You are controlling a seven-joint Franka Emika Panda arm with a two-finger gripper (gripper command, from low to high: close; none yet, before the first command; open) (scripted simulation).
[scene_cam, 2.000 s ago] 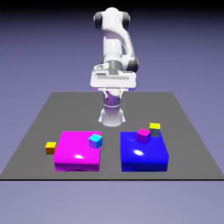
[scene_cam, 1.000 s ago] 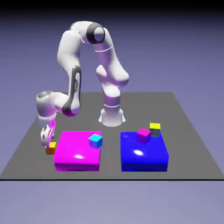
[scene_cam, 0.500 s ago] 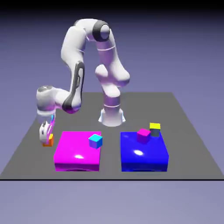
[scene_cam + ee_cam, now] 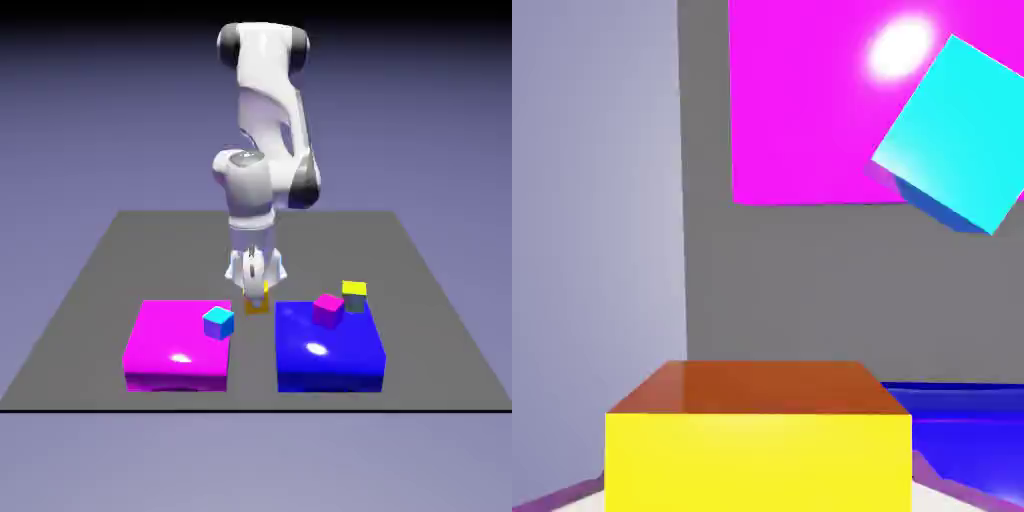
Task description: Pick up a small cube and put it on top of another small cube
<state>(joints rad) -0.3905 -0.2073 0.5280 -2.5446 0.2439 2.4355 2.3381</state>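
Note:
My gripper (image 4: 258, 290) hangs over the gap between the two flat blocks, shut on the small orange cube (image 4: 257, 302), which is lifted off the table. In the hand view that cube (image 4: 757, 432) fills the bottom middle and hides the fingertips. A cyan cube (image 4: 218, 322) rests on the magenta flat block (image 4: 175, 345), to the exterior view's left of my gripper; the hand view shows the cyan cube (image 4: 952, 135) at upper right. A small magenta cube (image 4: 327, 308) sits on the blue flat block (image 4: 330, 352).
A yellow cube (image 4: 354, 293) stands at the blue block's far right corner. The grey table mat (image 4: 80, 300) ends in a front edge just below both flat blocks. In the hand view, the blue block (image 4: 967, 420) lies at lower right.
The arm has swung from the exterior view's left side to the middle, carrying the orange cube up off the table with it. The other cubes have not moved.

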